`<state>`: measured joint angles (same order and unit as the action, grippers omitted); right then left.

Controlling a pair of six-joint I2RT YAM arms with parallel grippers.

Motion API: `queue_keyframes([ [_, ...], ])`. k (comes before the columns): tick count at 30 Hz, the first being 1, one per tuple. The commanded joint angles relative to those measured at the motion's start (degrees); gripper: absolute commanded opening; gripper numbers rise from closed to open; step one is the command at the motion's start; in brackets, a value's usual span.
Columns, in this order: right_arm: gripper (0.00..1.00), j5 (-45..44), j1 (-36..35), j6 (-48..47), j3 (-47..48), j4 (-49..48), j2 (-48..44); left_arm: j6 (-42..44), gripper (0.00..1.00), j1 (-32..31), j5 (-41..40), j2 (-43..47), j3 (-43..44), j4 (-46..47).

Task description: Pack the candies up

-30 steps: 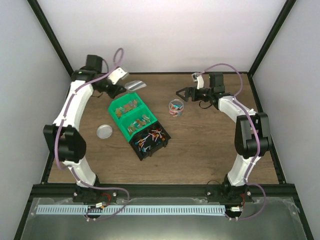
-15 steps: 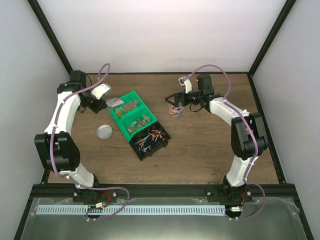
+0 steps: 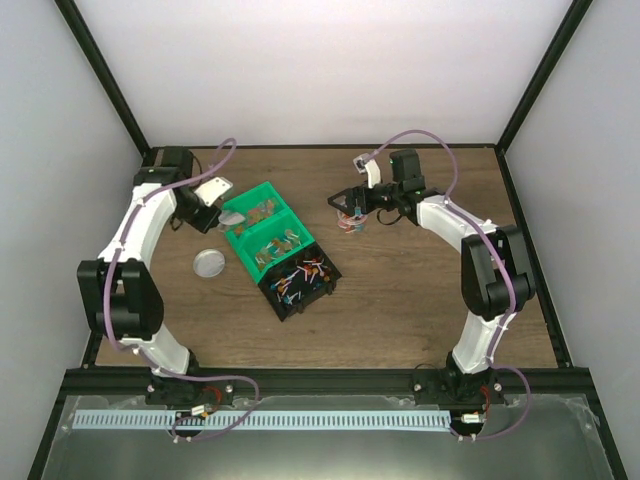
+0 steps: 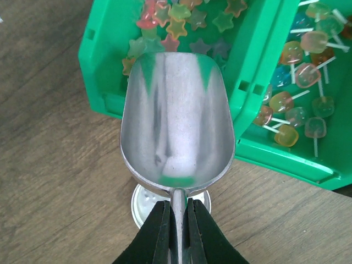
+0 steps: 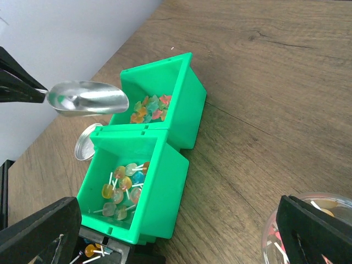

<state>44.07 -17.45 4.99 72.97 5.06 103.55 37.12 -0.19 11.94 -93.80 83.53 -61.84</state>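
The candies, small lollipops in mixed colours on white sticks, fill a black bin (image 3: 298,279) and partly fill a clear jar (image 3: 350,216). My left gripper (image 3: 212,196) is shut on the handle of an empty metal scoop (image 3: 232,216). In the left wrist view the scoop (image 4: 176,126) hovers over the near edge of the green bin of star candies (image 4: 181,14), held by the gripper (image 4: 176,220). My right gripper (image 3: 346,202) is wide open just above the jar. In the right wrist view, the jar's rim (image 5: 273,242) shows beside the gripper's (image 5: 176,220) right finger.
Two joined green bins (image 3: 262,226) hold star candies and lollipops (image 5: 122,187), with the black bin at their near end. The jar's round metal lid (image 3: 209,262) lies on the wooden table to the left of the bins. Black frame posts stand at the back corners.
My left gripper has carried the scoop from the back of the table down to the left edge of the green bins. My right gripper has moved left over the jar.
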Motion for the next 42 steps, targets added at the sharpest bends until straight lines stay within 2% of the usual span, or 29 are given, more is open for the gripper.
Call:
queue_keyframes([
  [1,1.0,0.34,-0.04,-0.78,0.71,0.14,-0.45,-4.13,0.04,-2.66,-5.87,-3.33,0.98,0.85],
  [10,0.98,1.53,-0.77,-0.75,0.24,-0.29,0.13,-5.66,0.04,-4.77,-10.79,-9.14,4.41,1.16],
  [25,0.96,-0.45,-4.09,-2.51,1.17,0.39,1.7,-3.94,0.04,-4.91,-3.74,-15.12,6.29,4.82],
  [33,0.95,-2.55,-6.51,-3.44,2.6,1.3,3.45,-1.89,0.04,-4.91,-0.52,-16.46,4.4,9.01],
  [42,0.94,-9.25,-11.22,-5.27,13.29,5.7,8.36,-1.1,0.04,-4.91,1.53,-17.09,4.41,10.3],
])
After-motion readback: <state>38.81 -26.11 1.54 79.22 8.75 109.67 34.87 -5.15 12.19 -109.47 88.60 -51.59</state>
